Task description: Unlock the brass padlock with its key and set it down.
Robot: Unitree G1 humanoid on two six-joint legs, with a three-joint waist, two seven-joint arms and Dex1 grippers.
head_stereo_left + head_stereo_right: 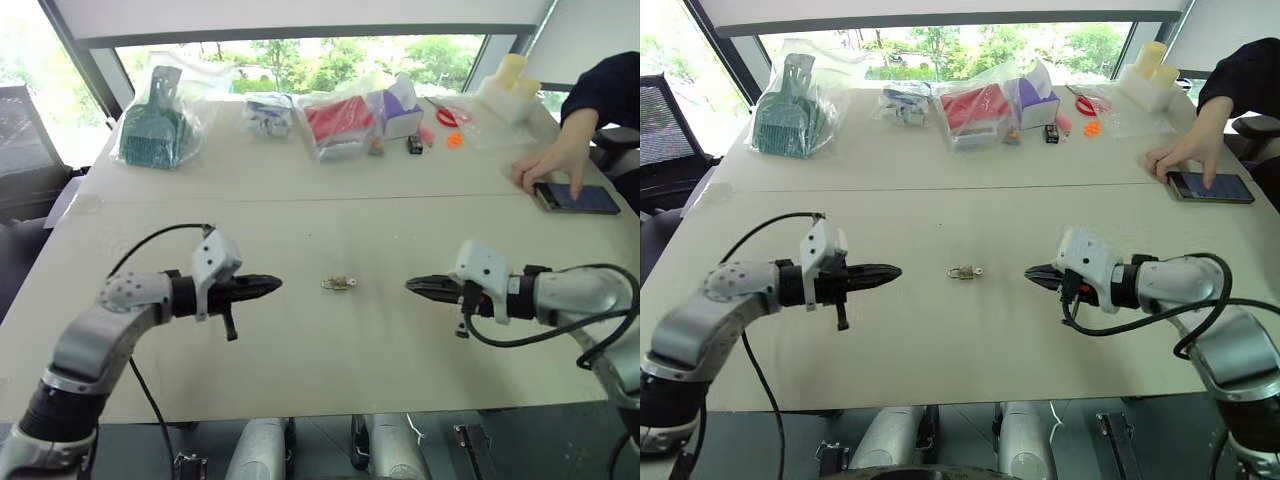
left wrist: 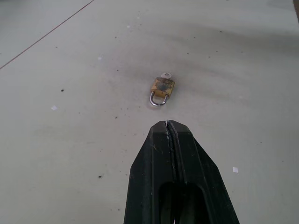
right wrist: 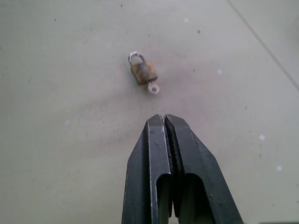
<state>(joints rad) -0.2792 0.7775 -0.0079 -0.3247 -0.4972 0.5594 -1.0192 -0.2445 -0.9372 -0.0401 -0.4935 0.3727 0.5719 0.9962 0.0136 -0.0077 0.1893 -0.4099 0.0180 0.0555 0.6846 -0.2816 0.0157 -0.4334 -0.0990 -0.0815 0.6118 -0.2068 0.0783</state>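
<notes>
The brass padlock (image 1: 338, 284) lies flat on the pale table (image 1: 300, 360), midway between my two grippers. Up close, the brass padlock (image 2: 162, 87) has its thin silvery shackle closed, and the key (image 2: 165, 74) sticks out of the end opposite the shackle. The right wrist view shows the padlock (image 3: 143, 72) with the key (image 3: 153, 87) pointing toward that gripper. My left gripper (image 1: 277, 285) hovers left of the padlock, shut and holding nothing. My right gripper (image 1: 410, 285) hovers to its right, also shut and holding nothing. Both point at the padlock without touching it.
Along the table's far side lie plastic bags (image 1: 155, 125) with a green item, a red packet (image 1: 338, 118), a purple box (image 1: 398, 108) and small orange bits (image 1: 454, 139). At the far right a person's hand (image 1: 552, 165) rests on a phone (image 1: 577, 197).
</notes>
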